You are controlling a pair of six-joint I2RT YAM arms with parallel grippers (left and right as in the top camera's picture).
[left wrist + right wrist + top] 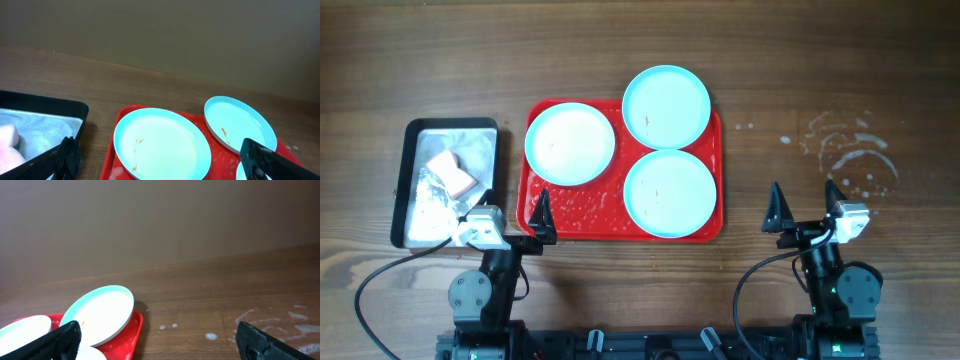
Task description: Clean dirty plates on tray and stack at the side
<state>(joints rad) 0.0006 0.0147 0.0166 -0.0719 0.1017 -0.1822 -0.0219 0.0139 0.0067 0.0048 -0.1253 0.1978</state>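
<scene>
A: Where do we find the tray (575,222)?
B: In the middle of the counter (820,60), red, with all three plates on it. The left plate (570,143) sits at its far left corner. The far plate (666,106) juts past the far rim. The near plate (669,192) lies at the near right, just beside both others.
A: Do we see dirt on them?
B: We do. From the left wrist, small brownish specks (137,142) mark the left plate, and a few more lie on the far one. The tray's bare near left part carries pale flecks (570,205).
A: And our tools?
B: The left tool (515,212) hangs at the near edge, jaws spread wide with nothing between them. One finger is over the tray's near left corner, the other over the pan (470,140). The right tool (805,205) is likewise spread wide and empty, above bare counter to the right of the tray and apart from it.
A: What do we have in the pan?
B: A pink sponge (452,172) and some crumpled silvery stuff we cannot make out. Far right on the counter we see whitish smears (850,155).
</scene>
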